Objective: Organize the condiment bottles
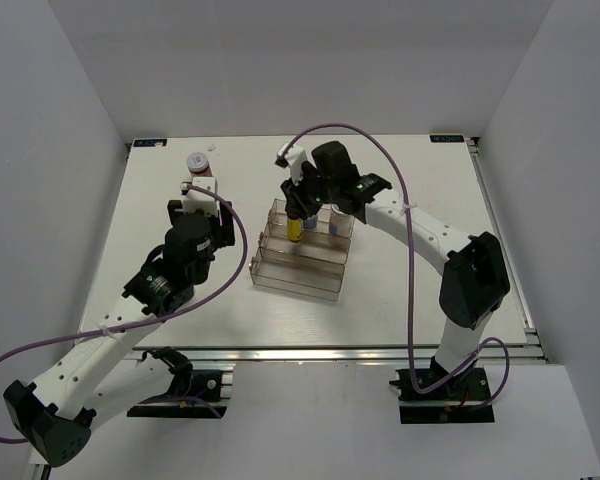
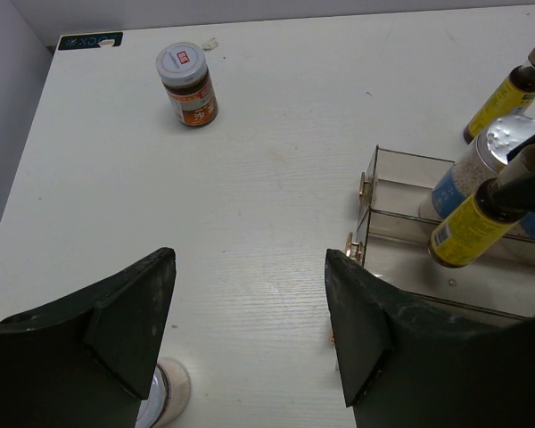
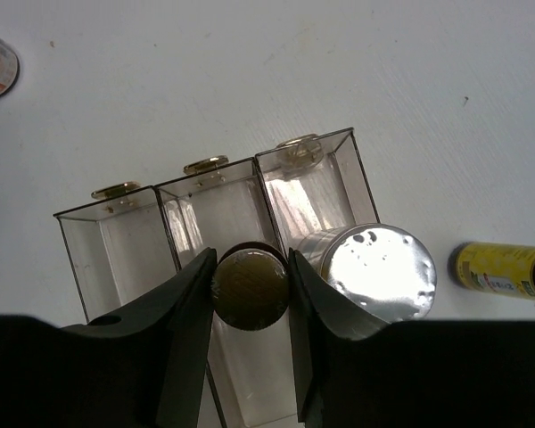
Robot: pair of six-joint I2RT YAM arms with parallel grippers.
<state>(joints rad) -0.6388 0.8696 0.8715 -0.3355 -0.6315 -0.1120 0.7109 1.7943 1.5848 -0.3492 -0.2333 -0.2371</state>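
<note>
My right gripper (image 3: 250,283) is shut on the gold cap of a slim amber bottle (image 2: 471,227) with a yellow label, held over the clear rack (image 1: 298,262). Right beside it a blue and white bottle with a silver cap (image 3: 379,272) stands in the rack. A second amber bottle (image 2: 508,94) stands on the table beyond the rack. A red-labelled jar (image 2: 187,85) stands alone at the far left of the table. My left gripper (image 2: 250,294) hangs open over bare table left of the rack, and a pinkish-white lid (image 2: 168,392) shows just under its left finger.
The rack (image 3: 205,218) has three stepped tiers with gold knobs on its left end. White walls enclose the table (image 1: 400,290) on three sides. The right arm's purple cable arcs above the rack.
</note>
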